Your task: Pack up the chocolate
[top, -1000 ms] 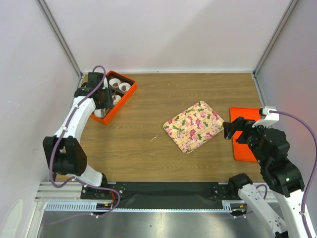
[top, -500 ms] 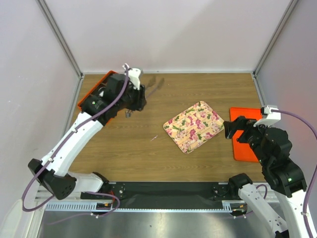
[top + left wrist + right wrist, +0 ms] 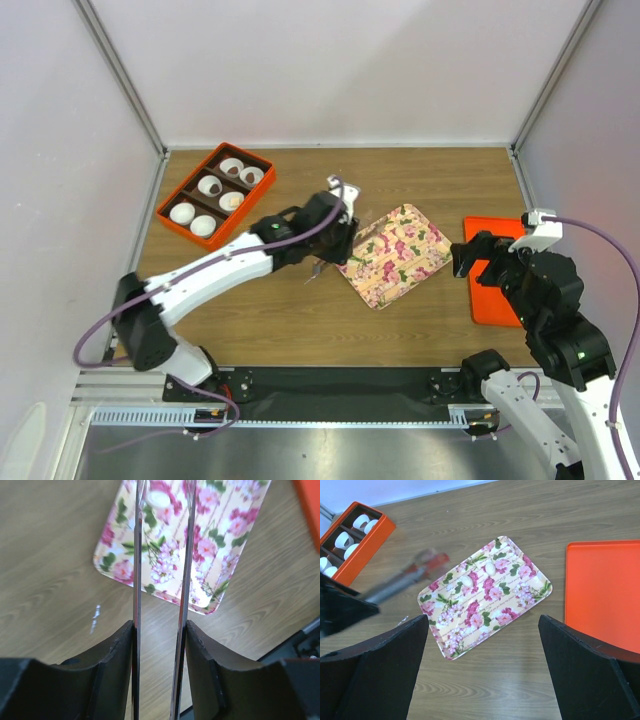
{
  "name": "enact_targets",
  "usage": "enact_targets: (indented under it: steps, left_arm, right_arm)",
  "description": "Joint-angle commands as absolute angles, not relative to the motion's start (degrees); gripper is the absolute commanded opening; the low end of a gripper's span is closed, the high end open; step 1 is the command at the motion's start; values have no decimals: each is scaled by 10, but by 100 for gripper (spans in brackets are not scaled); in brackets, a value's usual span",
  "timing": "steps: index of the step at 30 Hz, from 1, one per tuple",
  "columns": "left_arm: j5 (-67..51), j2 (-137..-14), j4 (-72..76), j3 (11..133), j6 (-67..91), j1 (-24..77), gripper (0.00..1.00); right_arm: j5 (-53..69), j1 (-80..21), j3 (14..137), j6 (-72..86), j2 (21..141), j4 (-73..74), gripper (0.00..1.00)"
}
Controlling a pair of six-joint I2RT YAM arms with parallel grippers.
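Note:
My left gripper is shut on thin metal tongs, whose blades reach out over the left part of the pink-flowered tray. The tongs show as a blurred streak in the right wrist view. Two small pale rounded pieces lie on the tray; one shows between the blades. No dark brown chocolate shows on the tray. The orange box holds several white paper cups; dark spots sit in several, too small to identify. My right gripper is open and empty, near the tray's right side.
A flat orange lid lies right of the tray, partly under my right arm. A small white scrap lies on the wood left of the tray. Grey walls close in the back and both sides.
My left arm has swung from the orange box at the back left across to the flowered tray's left edge, carrying the tongs. The box is now uncovered. The right arm has barely moved.

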State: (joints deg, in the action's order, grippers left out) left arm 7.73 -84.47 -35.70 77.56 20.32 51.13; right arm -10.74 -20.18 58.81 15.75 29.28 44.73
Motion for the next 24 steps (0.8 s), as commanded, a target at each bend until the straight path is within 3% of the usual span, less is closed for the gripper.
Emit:
enact_targets:
  steps: [1,13,24]
  left_arm:
    - [105,-895,-323,781,250,529,48]
    - [97,-996,-287,787,272,541,52]
    - [90,-1034,-272,787,269,546,51]
  right_arm:
    - [-116,-203,602,147,299,429,100]
    - [-115,-202,588,142,292,419,100]
    - [-118,-202,582,140,291,415,100]
